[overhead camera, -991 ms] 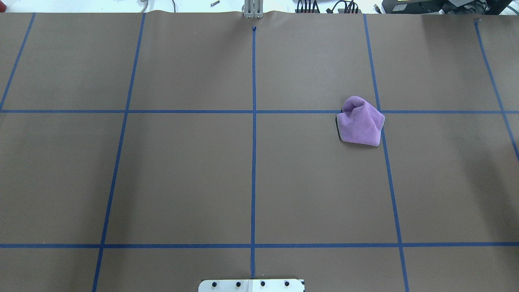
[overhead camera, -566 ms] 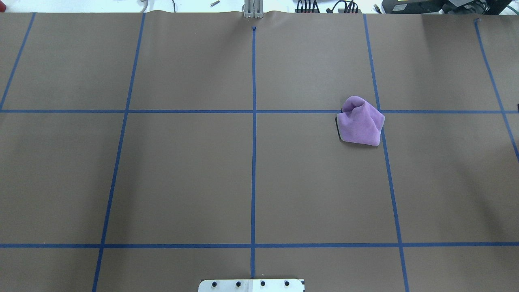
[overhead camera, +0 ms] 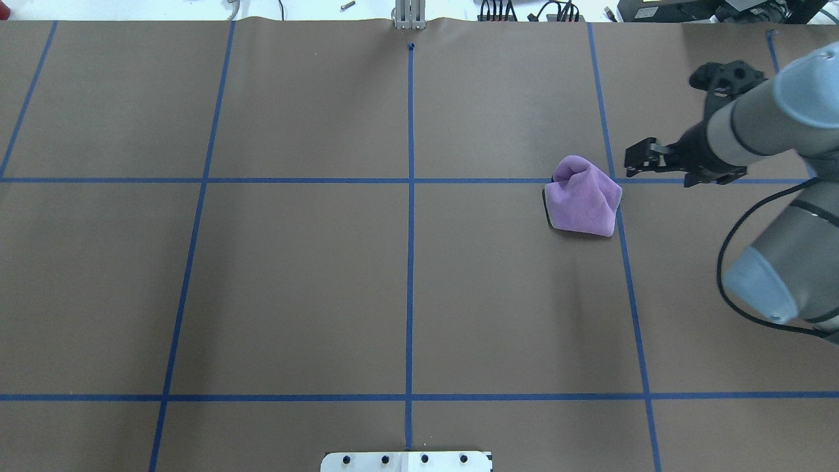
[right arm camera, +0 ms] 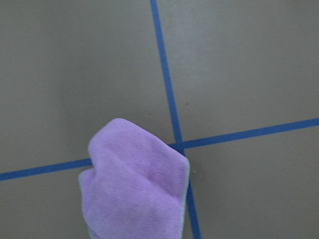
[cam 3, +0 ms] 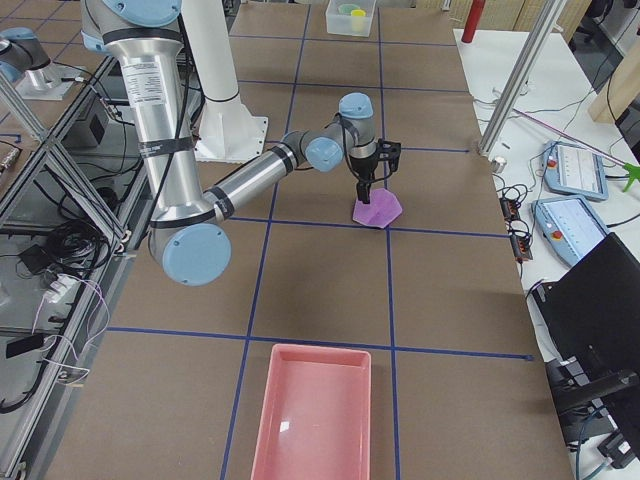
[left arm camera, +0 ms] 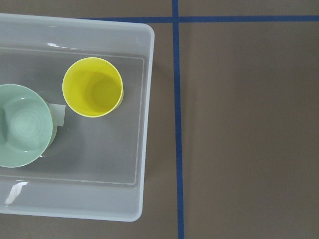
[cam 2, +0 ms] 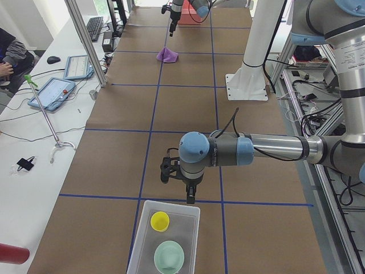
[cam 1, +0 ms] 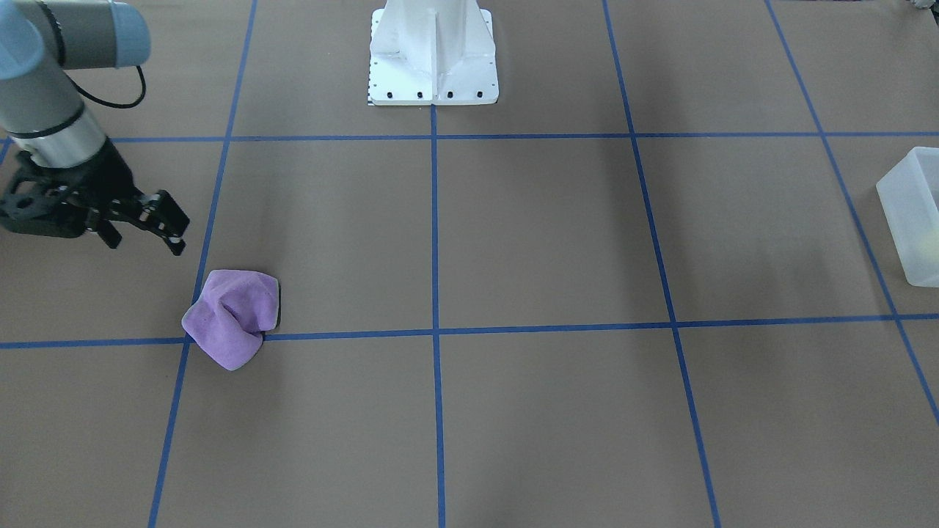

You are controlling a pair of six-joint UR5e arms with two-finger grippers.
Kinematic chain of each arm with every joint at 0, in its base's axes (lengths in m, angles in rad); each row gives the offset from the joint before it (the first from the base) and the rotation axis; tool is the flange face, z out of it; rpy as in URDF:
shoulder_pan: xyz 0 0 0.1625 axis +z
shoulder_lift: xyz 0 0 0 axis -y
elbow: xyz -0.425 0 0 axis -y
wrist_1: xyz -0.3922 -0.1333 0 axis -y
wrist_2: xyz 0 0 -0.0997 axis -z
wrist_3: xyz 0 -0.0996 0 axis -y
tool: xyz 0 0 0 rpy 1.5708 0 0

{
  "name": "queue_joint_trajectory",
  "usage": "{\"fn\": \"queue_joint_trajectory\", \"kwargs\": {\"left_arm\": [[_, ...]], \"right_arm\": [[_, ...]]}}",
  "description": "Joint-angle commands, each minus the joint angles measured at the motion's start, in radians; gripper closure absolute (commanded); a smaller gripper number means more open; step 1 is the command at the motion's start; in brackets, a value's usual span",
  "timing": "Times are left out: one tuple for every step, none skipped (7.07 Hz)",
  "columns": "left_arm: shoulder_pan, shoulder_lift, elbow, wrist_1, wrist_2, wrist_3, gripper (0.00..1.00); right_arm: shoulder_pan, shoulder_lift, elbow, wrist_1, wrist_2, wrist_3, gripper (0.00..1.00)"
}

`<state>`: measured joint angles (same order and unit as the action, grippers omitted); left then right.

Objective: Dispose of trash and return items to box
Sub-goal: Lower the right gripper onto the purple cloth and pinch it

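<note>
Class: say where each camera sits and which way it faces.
Front-facing: across the table, facing robot; base, right tool, purple cloth.
Overhead: behind robot, looking forward and down; right tool, cloth.
Left: table's left end; left tool, box.
Right: table's right end; right tool, pink tray.
Left wrist: straight down on box, cup, bowl; no body.
Right wrist: down on cloth; no body.
Shared: left and left wrist both show cup, bowl in box.

- The frosted-white, see-through box (left arm camera: 99,149) with rounded corners sits flat on the table (left arm camera: 239,124).
- The yellow cup (left arm camera: 92,87) stands upright inside it, near a corner.
- The mint-green bowl (left arm camera: 22,124) rests mouth-up just beside the cup, not touching it.
</note>
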<state>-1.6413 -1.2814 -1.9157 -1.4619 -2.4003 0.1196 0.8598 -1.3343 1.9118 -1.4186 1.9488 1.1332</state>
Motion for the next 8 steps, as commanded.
{"fn": "queue_joint_trajectory", "kwargs": {"left_arm": [[0.0,0.004,0.0,0.0,0.0,0.0,0.02],[0.0,0.005,0.003,0.0,0.0,0.002,0.02],[0.0,0.005,0.003,-0.001,0.001,0.0,0.02],[0.0,0.005,0.004,-0.002,0.0,0.0,0.02],[0.0,0.007,0.004,-0.002,0.0,0.0,0.02],[0.0,0.007,0.004,-0.002,0.001,0.0,0.02],[0.0,0.007,0.004,-0.002,0.0,0.0,0.02],[0.0,0.005,0.006,-0.002,0.0,0.0,0.02]], "right_arm": [[-0.1,0.087,-0.094,0.007,-0.126,0.045,0.0],[-0.117,0.095,-0.111,0.012,-0.136,0.106,0.0],[-0.122,0.096,-0.131,0.013,-0.171,0.114,0.09],[-0.122,0.099,-0.145,0.013,-0.186,0.123,0.27],[-0.122,0.118,-0.166,0.013,-0.192,0.131,0.48],[-0.122,0.144,-0.189,0.013,-0.194,0.134,0.48],[-0.122,0.148,-0.192,0.013,-0.194,0.134,0.49],[-0.119,0.161,-0.195,0.013,-0.194,0.135,0.49]]}}
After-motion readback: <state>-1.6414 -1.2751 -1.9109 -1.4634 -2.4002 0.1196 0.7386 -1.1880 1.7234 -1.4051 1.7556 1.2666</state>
